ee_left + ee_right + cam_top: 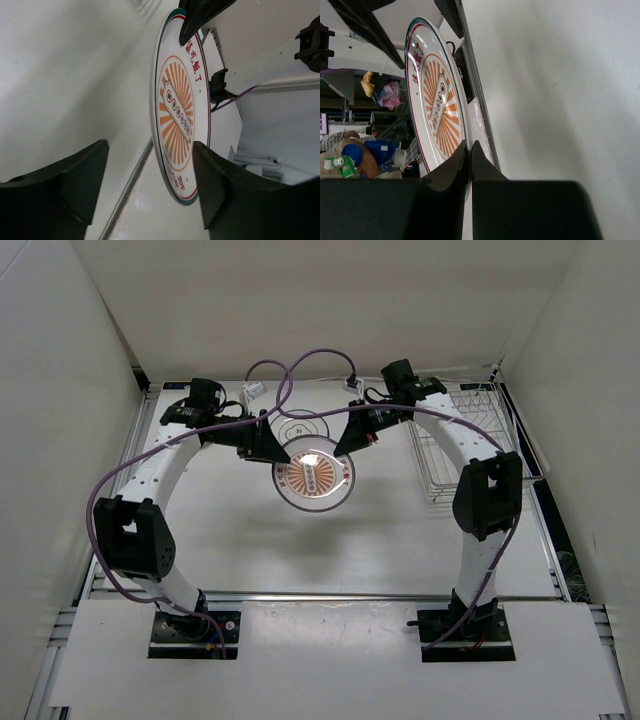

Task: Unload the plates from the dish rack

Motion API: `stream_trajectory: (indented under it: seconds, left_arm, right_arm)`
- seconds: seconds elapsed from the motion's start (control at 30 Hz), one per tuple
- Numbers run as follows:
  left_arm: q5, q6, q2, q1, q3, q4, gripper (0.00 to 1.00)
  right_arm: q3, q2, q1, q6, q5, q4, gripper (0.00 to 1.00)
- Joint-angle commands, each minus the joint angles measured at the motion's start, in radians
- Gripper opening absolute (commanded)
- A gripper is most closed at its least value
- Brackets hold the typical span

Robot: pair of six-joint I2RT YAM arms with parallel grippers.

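The white plate with the orange-red centre pattern (314,478) hangs face up over the middle of the table. My right gripper (350,440) is shut on its rim, as the right wrist view shows for gripper (469,145) and plate (435,100). My left gripper (265,445) is open, with its jaws on either side of the opposite rim. In the left wrist view this gripper (150,150) has its right finger close against the plate's face (177,115). A second white plate with a dark rim (300,427) lies on the table behind. The tan plate is out of view.
The silver wire dish rack (468,445) stands at the back right, beside the right arm; I see no plates in it. Purple cables loop over the back of the table (290,370). White walls close in the sides and back.
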Motion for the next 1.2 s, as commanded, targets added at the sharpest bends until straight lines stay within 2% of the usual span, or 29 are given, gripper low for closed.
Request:
stream_trajectory:
  seconds: [0.0,0.07,0.13,0.23,0.4,0.43,0.47,0.5,0.57,0.6,0.73,0.9,0.93,1.0,1.03,1.17]
  left_arm:
    - [0.041,0.019,0.01,0.005,-0.001,0.006,0.76]
    - [0.041,0.019,0.021,0.005,-0.001,0.006,0.65]
    - [0.041,0.019,0.03,0.005,0.009,0.006,0.46]
    - [0.041,0.01,0.03,0.005,0.009,0.006,0.3]
    - [0.02,0.01,0.03,0.005,0.009,0.006,0.13]
    - [0.003,0.01,0.03,0.005,0.009,0.017,0.11]
    - [-0.017,-0.013,0.019,0.005,0.009,0.038,0.11]
    - [-0.081,-0.051,0.019,0.005,0.019,0.049,0.11]
    - [-0.149,-0.093,0.019,0.005,0.03,0.07,0.11]
    - [-0.205,-0.132,0.033,0.005,0.03,0.08,0.11]
    - [-0.284,-0.229,0.111,0.005,0.053,0.109,0.11]
    - [-0.086,-0.329,0.324,0.036,0.146,0.138,0.11]
    - [-0.01,-0.338,0.358,0.036,0.168,0.138,0.11]
    - [0.061,-0.347,0.458,0.047,0.252,0.138,0.11]
    - [0.125,-0.347,0.49,0.056,0.286,0.138,0.11]
    - [0.187,-0.372,0.637,0.09,0.467,0.147,0.11]
  right_arm:
    - [0.078,0.02,0.007,0.041,-0.09,0.046,0.0]
    - [0.089,0.032,0.017,0.05,-0.099,0.056,0.0]
    - [0.098,0.043,0.027,0.05,-0.099,0.056,0.0]
    - [0.098,0.052,0.027,0.05,-0.099,0.056,0.0]
    - [0.087,0.052,0.027,0.05,-0.076,0.056,0.0]
    - [0.087,0.043,0.027,0.039,-0.058,0.056,0.02]
    - [0.087,0.029,0.027,0.039,0.013,0.037,0.1]
    - [0.087,0.018,0.027,0.039,0.076,0.037,0.37]
    - [0.061,-0.029,0.027,0.021,0.24,0.026,0.57]
    - [0.052,-0.046,0.027,-0.007,0.393,0.017,0.66]
    - [0.0,-0.171,0.027,-0.099,0.58,-0.007,0.71]
    - [-0.107,-0.323,0.016,-0.16,0.637,-0.047,0.76]
    - [-0.124,-0.378,0.016,-0.192,0.654,-0.056,0.77]
    - [-0.187,-0.44,0.007,-0.205,0.701,-0.066,0.81]
    - [-0.213,-0.507,-0.024,-0.215,0.733,-0.078,0.83]
    - [-0.347,-0.679,-0.159,-0.292,0.734,-0.104,0.88]
